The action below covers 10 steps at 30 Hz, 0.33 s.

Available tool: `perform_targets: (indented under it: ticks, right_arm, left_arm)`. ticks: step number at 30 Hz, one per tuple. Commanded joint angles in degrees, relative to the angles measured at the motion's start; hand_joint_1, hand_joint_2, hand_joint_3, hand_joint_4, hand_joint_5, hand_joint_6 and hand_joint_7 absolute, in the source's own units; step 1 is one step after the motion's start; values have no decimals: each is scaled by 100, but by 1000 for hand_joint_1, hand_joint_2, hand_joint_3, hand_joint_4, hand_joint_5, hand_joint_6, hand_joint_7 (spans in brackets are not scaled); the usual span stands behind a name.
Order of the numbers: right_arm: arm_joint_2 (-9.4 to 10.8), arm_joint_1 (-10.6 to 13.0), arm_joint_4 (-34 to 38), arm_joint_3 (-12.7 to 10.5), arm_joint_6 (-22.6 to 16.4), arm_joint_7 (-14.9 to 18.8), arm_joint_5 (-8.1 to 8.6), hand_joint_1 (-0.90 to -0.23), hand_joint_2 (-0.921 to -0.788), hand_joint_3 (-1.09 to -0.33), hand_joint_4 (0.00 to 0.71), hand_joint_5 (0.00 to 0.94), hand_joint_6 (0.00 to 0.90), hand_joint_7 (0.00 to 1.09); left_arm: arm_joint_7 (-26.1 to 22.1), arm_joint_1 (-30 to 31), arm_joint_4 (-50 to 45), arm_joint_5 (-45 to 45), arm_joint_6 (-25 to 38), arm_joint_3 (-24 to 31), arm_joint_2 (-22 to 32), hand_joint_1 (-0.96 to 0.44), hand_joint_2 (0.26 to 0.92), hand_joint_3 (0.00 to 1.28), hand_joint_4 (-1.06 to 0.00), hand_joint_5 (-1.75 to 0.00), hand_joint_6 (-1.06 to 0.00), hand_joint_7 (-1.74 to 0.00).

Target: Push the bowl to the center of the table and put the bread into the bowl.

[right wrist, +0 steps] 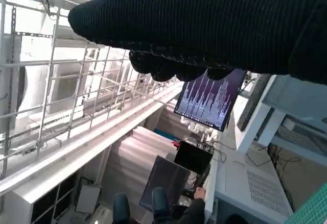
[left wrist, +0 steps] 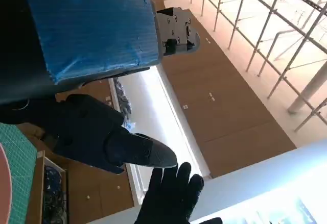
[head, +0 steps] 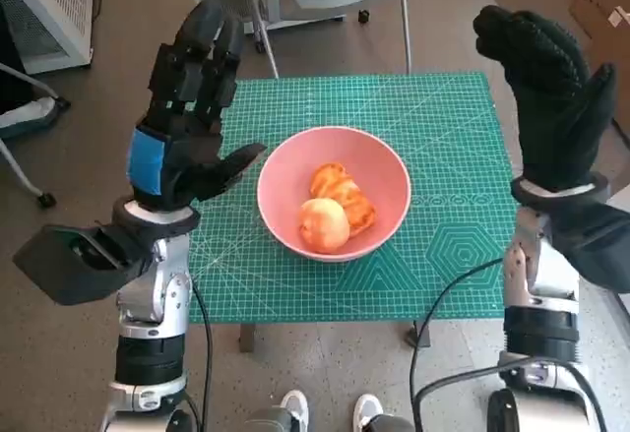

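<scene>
Bread [head: 335, 211] in bowl [head: 394, 171]: head view only; wrist views miss it.

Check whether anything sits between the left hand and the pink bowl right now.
Nothing visible does. The left hand is raised beside the bowl, its thumb pointing at the rim across bare green mat. The bread already lies inside the bowl, and the right hand is lifted off to the other side.

The left robot hand [head: 187, 117] is bare black mechanics with a patch of blue tape [head: 148, 159] across its back. The right robot hand [head: 551, 88] wears a black knit glove. Both forearms are pale silver-grey, and black cables [head: 443, 294] loop by the right one.
</scene>
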Motion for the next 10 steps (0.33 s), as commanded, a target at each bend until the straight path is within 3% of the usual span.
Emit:
perform_targets:
  ticks: [1,10]
  right_arm:
    - [-7,-7,76,5,41,81,41,-443,-921,-439,362,1,481,5]
    - [6,-12,108,-11,18,102,52,-441,-921,-435,366,3,483,5]
  left_arm:
    - [51,-78,42,93,24,-13,-16,-506,915,148,1,1,1,-386]
    - [83,-109,61,151,23,-6,5,-498,907,135,1,1,1,-394]
